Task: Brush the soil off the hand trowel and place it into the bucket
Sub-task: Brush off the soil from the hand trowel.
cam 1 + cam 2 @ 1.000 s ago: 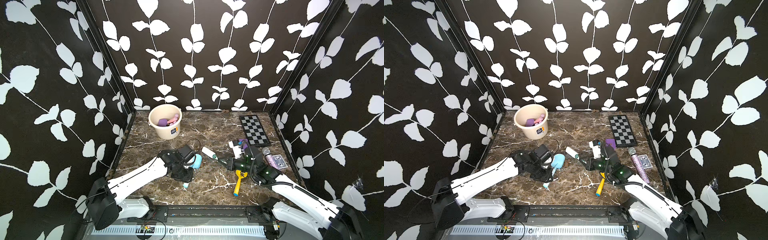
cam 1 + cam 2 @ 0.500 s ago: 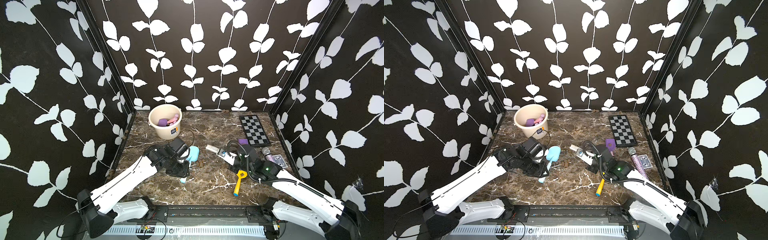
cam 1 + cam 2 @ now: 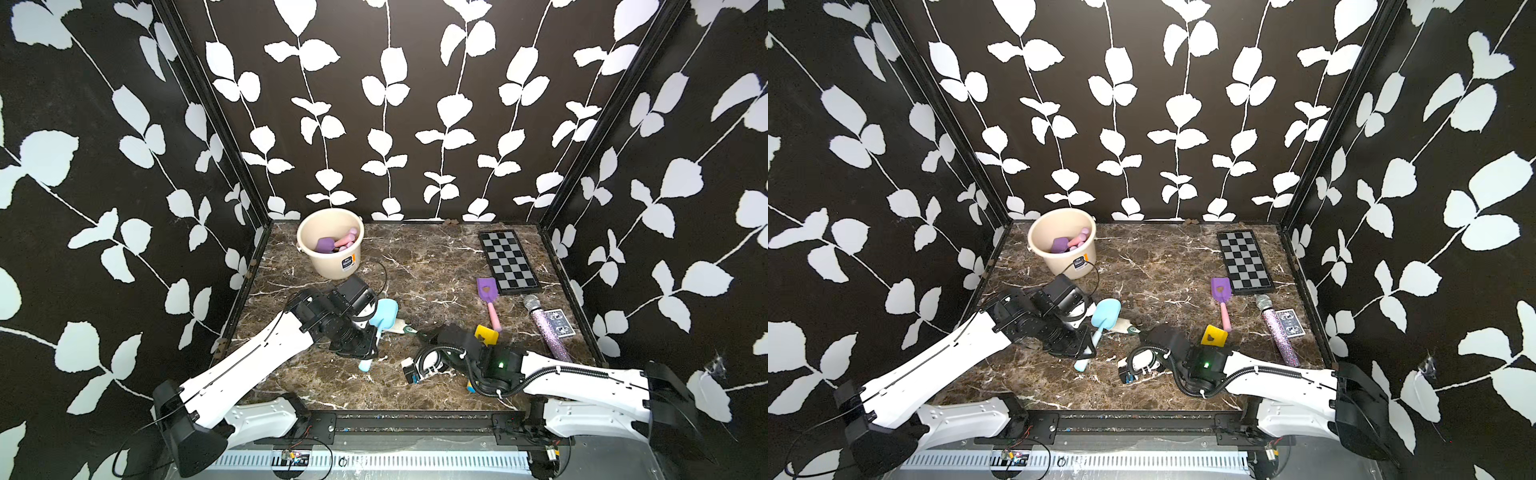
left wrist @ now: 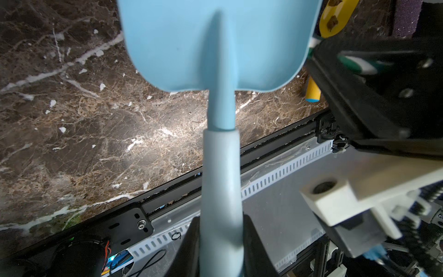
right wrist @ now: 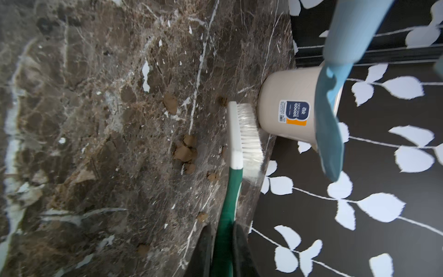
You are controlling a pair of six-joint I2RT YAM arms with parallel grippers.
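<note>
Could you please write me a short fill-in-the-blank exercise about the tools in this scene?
The left gripper is shut on the handle of the ____ trowel.
The right gripper holds a brush with a ____ handle.
The purple trowel lying on the table has a ____ handle.
Missing words: blue; green; pink.

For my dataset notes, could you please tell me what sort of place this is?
Most likely a staged robot test booth, not a real garden: black leaf-patterned wall panels enclose a marble-look tabletop on three sides, and the white left arm and right arm are mounted at its front rail.
</note>
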